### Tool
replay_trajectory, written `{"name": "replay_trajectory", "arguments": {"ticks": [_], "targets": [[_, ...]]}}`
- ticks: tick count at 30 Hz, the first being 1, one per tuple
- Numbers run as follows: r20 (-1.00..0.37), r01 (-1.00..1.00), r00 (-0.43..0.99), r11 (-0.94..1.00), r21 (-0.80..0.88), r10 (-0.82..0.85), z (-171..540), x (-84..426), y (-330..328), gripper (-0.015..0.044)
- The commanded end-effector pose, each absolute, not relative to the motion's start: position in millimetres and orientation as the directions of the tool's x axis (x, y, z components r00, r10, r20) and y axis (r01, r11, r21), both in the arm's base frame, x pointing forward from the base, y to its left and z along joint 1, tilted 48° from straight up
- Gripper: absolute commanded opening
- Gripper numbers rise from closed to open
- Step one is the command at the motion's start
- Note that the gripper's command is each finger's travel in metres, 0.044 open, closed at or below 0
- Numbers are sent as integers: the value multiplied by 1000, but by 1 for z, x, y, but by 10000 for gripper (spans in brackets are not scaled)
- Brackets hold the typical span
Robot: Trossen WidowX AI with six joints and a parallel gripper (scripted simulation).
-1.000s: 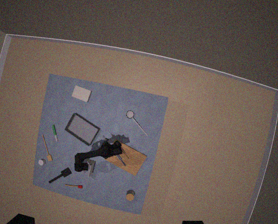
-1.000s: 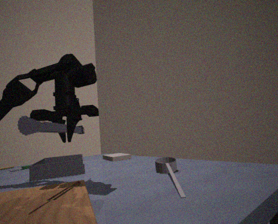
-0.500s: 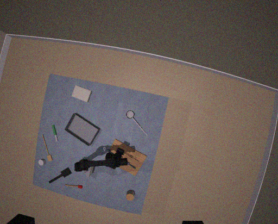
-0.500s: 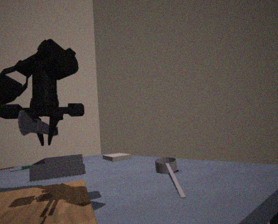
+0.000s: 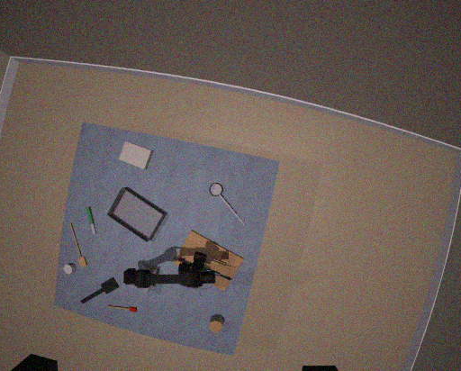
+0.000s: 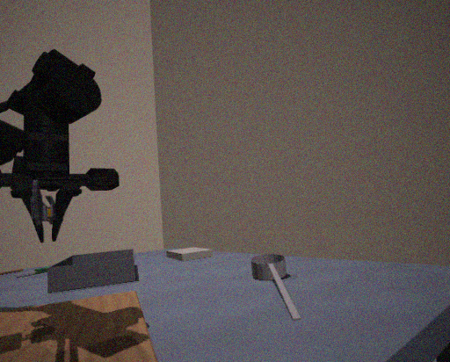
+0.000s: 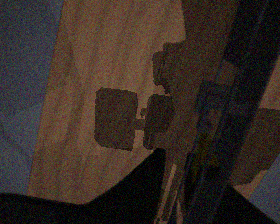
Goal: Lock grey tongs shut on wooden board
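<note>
My gripper (image 6: 47,239) is shut on the grey tongs (image 6: 36,199) (image 7: 216,125) and holds them in the air above the wooden board (image 5: 237,263) (image 6: 120,300) (image 7: 116,50). The tongs are seen nearly end-on in the exterior view, with a small yellow part between the fingers. In the wrist view they run as a dark bar from the upper right to the bottom. The arm mostly hides them in the top view. Whether their hinge is locked cannot be told. The roasting tin (image 5: 158,226) (image 6: 94,272) stands apart from the board, with no tongs across it.
A strainer (image 5: 216,189) (image 6: 265,271) and a white box (image 5: 136,155) (image 6: 189,252) stand farther back on the blue mat (image 5: 177,176). A round container (image 5: 216,324) is near the front right. A black spatula (image 5: 110,285), a red-ended tool (image 5: 133,309) and a wooden spoon (image 5: 82,261) lie left of the board.
</note>
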State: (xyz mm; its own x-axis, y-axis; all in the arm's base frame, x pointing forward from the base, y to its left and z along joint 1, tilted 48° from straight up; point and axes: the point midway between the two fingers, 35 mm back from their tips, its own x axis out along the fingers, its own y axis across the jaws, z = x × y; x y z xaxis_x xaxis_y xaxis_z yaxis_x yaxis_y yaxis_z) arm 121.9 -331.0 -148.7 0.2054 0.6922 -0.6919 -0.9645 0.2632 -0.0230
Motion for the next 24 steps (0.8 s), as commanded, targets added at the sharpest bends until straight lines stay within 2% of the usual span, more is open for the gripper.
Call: {"name": "replay_trajectory", "arguments": {"ticks": [1,24], "targets": [[-699,-966,202,256,-28,686,-149,121,-333,-150],[-889,-984,61,178,24,454,-162,124,-339,-150]]}}
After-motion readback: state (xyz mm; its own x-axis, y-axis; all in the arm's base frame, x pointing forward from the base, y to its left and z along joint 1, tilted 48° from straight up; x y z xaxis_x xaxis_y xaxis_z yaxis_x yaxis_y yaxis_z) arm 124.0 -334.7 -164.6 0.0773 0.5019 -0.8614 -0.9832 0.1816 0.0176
